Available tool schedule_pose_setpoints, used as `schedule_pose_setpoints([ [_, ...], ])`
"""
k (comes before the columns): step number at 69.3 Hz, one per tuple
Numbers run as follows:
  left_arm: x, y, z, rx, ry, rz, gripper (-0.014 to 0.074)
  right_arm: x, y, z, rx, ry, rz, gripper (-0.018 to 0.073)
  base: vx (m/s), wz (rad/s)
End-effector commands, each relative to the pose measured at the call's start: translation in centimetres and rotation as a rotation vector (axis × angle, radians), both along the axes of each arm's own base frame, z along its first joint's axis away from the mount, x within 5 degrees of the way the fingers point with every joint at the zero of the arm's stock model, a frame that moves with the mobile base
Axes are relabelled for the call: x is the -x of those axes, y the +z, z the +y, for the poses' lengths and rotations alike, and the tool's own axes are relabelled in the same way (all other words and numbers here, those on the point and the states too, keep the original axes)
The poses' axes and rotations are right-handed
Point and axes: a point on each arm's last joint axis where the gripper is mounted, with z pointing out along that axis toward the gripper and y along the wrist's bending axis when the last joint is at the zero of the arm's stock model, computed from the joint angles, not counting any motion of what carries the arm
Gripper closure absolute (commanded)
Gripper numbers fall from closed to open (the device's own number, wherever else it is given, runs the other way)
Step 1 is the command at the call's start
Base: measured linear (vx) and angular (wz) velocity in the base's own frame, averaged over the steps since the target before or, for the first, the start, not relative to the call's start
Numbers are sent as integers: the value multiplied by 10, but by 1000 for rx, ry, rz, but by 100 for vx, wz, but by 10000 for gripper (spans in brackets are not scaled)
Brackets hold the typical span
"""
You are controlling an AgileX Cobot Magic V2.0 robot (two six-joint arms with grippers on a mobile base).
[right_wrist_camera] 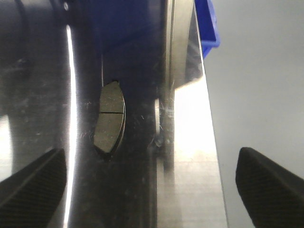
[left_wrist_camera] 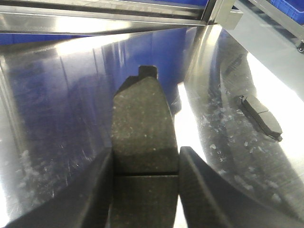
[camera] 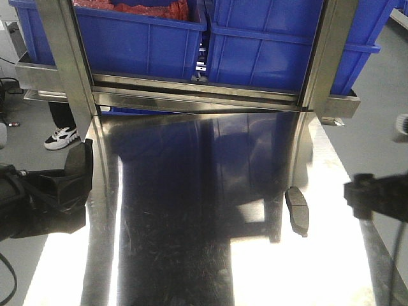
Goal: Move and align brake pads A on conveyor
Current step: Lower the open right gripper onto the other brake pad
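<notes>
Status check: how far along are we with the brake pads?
Done: nothing confirmed; no conveyor is in view. In hand: the left gripper grips one brake pad above the steel tabletop. Left: a second pad lies flat near the tabletop's right edge, with the right gripper open near it, not touching; both need placing and aligning.

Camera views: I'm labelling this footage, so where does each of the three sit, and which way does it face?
Exterior front: sits between the arms, facing forward and down over the steel tabletop towards the blue bins; left pincer and right pincer show at the edges.
Left wrist: behind the left pincer, looking along its fingers, which clamp the held brake pad.
Right wrist: above the tabletop's right edge, looking down between the open right pincer's fingers.
Shared: all three show the loose brake pad lying on the tabletop.
</notes>
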Motion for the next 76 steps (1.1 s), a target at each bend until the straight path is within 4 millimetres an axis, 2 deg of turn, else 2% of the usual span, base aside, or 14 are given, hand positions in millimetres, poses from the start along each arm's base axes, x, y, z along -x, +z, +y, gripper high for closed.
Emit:
schedule_pose_setpoints([
  [1,0,18,-3,56,-27,-104,576,-34,9,7,31,25,-24,-115,0,0],
  [9,0,18,-3,56,-27,-104,576,-71,-2,18,53,37,49,-101,0,0],
  [21,0,18,-3,56,-27,-104,576,-114,-25,46,89,62,168,-83,0,0],
  [33,0,18,-3,56,-27,-104,576,-146,-51,55,91,20,280,-73,0,0],
  [45,0,18,-3,56,-27,-104,576,-162,-80,61,103,0,376,-55,0,0],
  [57,0,18,-3,56,-27,-104,576,-167,-105,63,108,-4,443,-16,0,0],
  [66,0,18,-3,56,-27,-104,576,-168,-114,64,111,-2,458,15,0,0],
  [76,0,18,-3,56,-27,-104,576,-170,-115,65,94,-2,452,49,0,0],
])
